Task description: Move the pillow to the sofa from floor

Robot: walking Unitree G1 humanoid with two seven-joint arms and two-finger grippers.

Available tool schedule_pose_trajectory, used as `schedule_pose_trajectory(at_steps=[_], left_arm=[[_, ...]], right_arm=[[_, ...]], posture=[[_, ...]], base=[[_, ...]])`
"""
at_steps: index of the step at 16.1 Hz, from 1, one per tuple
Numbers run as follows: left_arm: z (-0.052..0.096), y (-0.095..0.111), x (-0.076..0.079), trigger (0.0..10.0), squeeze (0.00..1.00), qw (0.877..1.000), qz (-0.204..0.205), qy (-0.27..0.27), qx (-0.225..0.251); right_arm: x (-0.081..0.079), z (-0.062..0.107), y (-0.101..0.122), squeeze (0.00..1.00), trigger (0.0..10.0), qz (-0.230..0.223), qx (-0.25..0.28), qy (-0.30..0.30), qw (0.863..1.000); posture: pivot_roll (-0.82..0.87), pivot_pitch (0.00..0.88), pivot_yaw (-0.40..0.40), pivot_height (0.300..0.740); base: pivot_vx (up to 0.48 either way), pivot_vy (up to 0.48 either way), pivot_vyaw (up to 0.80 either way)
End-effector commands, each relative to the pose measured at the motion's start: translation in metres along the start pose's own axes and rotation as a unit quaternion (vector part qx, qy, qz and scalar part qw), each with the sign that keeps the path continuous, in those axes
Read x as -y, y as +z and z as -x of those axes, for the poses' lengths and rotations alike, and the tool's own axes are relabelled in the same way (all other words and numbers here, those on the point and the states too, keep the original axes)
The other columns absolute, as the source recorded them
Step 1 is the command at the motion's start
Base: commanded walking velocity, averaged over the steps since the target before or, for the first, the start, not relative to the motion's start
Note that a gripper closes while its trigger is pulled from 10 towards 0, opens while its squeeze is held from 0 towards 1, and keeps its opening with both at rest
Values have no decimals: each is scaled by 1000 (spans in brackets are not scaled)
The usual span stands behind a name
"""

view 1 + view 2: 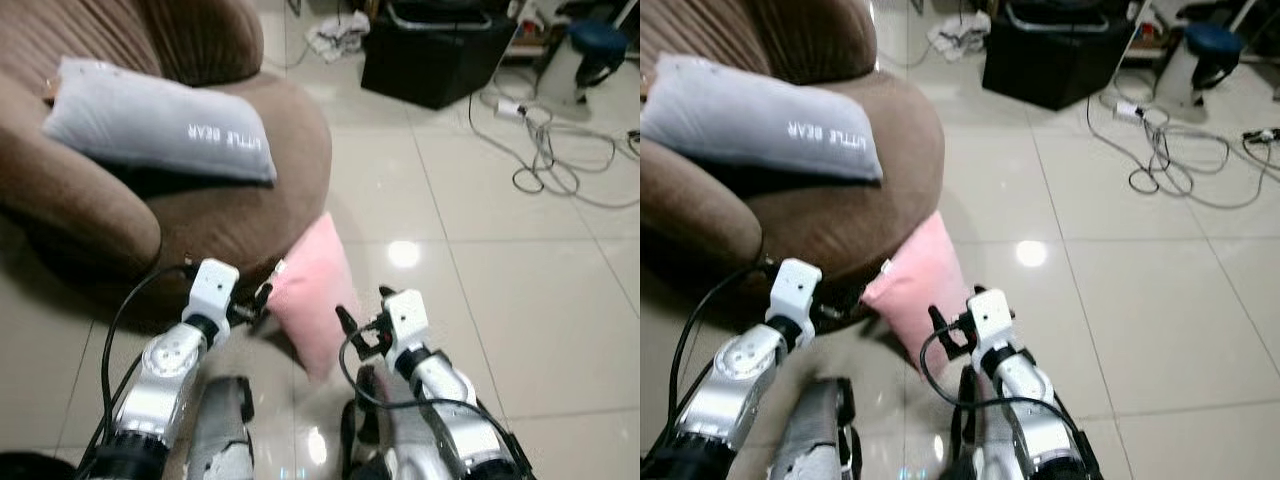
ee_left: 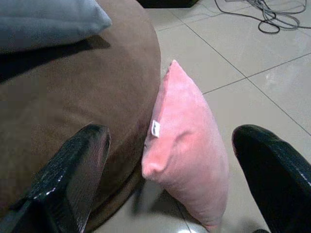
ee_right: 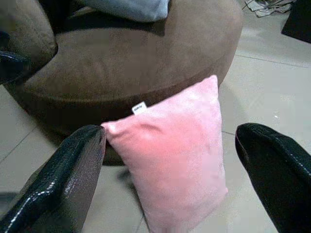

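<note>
Pink pillow (image 1: 312, 300) leans on sofa (image 1: 215, 215), between two open grippers.

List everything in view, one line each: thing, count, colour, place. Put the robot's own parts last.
pink pillow: one, pink with a small white tag, standing on the floor, leaning against the sofa's front
grey pillow: one, grey with white lettering, lying on the sofa seat
sofa: one, brown, rounded, on the robot's left
floor: pale glossy tiles
black box: one, black, on the floor at the far side
cables: a loose tangle, grey and white, on the floor at far right
cloth: one crumpled white piece, on the floor beside the black box
left gripper: fingers open, on the left of the pink pillow
right gripper: fingers open, facing the pink pillow
</note>
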State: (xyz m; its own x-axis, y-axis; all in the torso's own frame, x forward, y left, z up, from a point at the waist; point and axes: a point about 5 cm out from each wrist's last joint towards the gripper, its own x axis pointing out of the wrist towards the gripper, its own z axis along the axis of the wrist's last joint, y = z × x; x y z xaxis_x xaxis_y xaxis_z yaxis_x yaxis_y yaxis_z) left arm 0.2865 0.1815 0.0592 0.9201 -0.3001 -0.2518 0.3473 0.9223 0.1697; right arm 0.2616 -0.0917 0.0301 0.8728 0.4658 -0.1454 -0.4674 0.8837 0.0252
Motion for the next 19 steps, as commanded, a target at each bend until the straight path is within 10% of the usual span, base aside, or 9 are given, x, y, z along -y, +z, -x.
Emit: schedule_pose_trajectory(at_steps=[1,13,17,19], left_arm=[[2,0,2,10000,0,1000,-7,-4,-1],[4,-1,0,10000,0,1000,5,13,0],[29,-8,-31,10000,0,986,92,131,41],[23,0,-27,10000,0,990,64,115,51]], right_arm=[[0,1,-4,259,10000,-4,-10,-1,1000],[3,0,-3,227,10000,-5,-11,-8,1000],[13,0,4,243,10000,-4,14,-27,1000],[18,-5,10,239,10000,6,27,-27,999]], posture=[[25,186,-65,566],[34,198,-69,561],[87,187,-99,526],[118,182,-115,526]], base=[[0,0,0],[0,0,0],[0,0,0],[0,0,0]])
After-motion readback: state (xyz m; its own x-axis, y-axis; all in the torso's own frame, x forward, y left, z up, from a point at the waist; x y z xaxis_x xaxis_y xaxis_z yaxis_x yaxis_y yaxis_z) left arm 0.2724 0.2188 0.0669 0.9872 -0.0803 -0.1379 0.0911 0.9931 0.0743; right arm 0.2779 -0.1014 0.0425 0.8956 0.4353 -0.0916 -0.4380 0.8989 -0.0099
